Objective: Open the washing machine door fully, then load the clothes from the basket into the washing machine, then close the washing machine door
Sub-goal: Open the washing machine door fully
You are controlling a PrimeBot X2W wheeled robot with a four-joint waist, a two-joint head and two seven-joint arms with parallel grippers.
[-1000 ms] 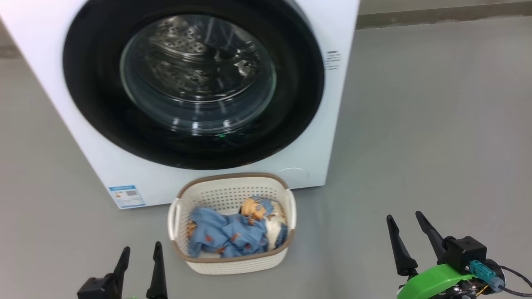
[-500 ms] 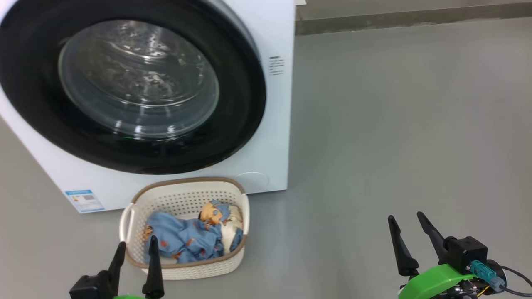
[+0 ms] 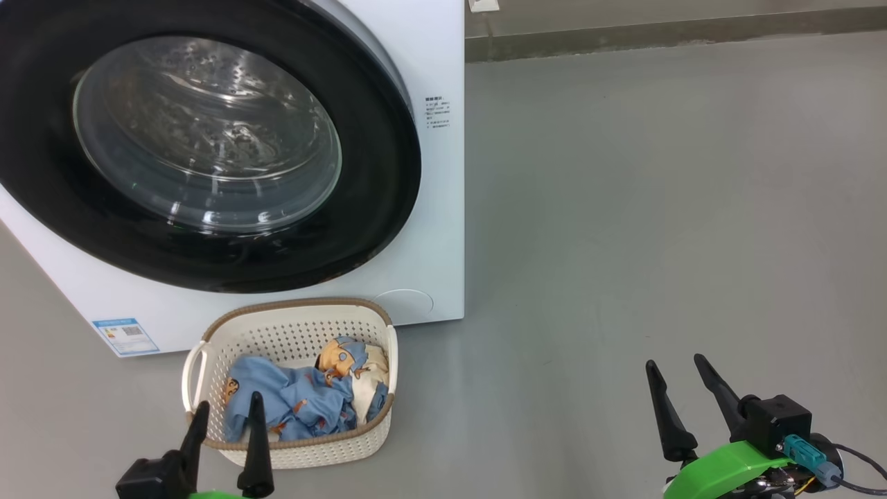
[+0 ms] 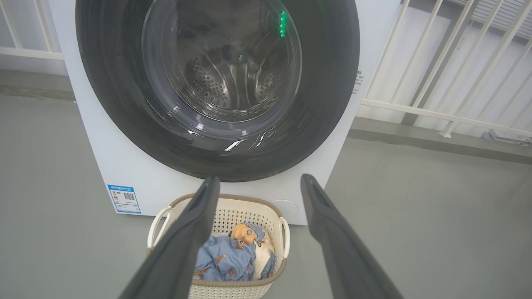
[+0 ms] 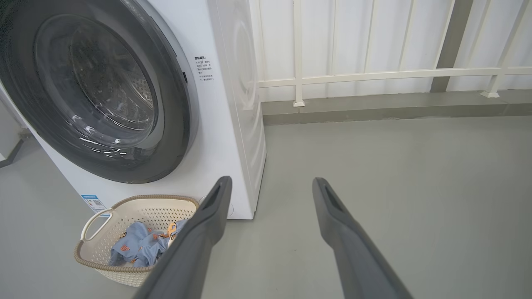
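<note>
On the grey floor (image 3: 624, 208), a white washing machine (image 3: 443, 229) stands with its round black door (image 3: 378, 173) only slightly ajar, so nothing can go in yet. A small basket (image 3: 298, 450) sits just in front, holding the blue and cream clothes (image 3: 291, 405) close for loading. The left hand (image 3: 230, 400) hovers by the basket, the right hand (image 3: 673, 360) well aside; both are spread wide and empty, free to work the door.

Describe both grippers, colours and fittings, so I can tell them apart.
The left gripper and right gripper each have two long, dark, tapering fingers ending in points. The right one carries a bright green bracket, a black box, a teal connector and thin dark cables.
</note>
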